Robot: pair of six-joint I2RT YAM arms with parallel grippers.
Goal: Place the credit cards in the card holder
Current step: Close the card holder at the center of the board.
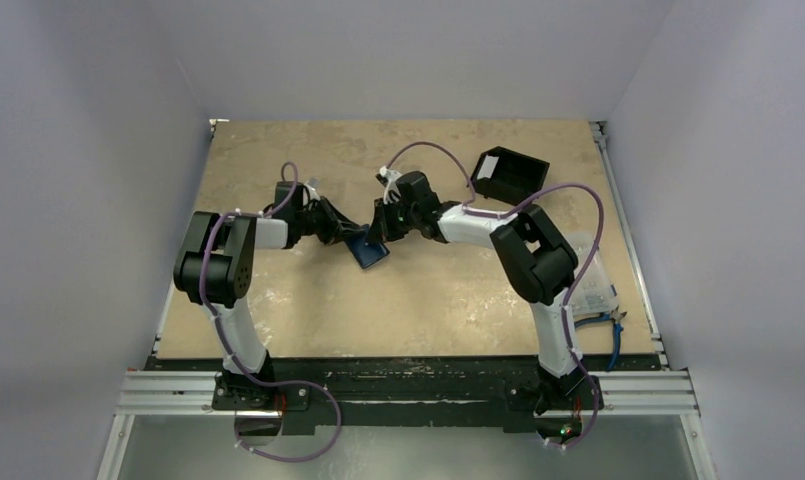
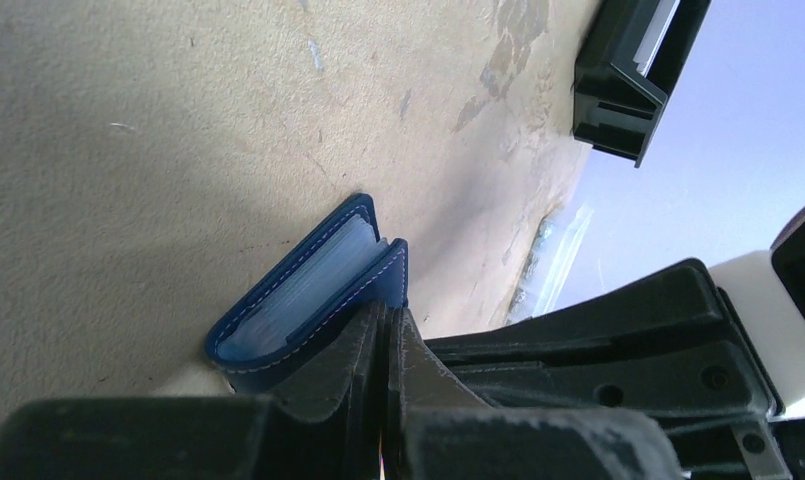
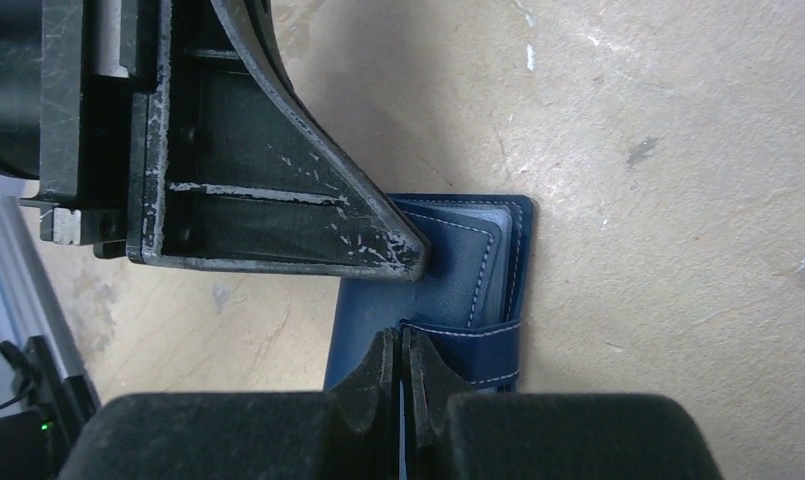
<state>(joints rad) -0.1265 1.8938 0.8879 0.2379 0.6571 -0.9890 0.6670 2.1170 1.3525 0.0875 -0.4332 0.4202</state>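
On the worktop point(image 1: 448, 300), centre: card holder point(image 3: 478, 260), part open. Your right hand point(image 3: 402, 342) is clenched on one flap. Your left hand point(image 2: 386, 320) is clenched on an edge. Risk: pull the flap hard and the left tips skid off, so the holder drags or folds shut. The thin pinch may also slip.

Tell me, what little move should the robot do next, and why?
Probably fold the card holder shut: the right pincer and left pincer are each shut on one of its edges, and pale cards seem already tucked inside.
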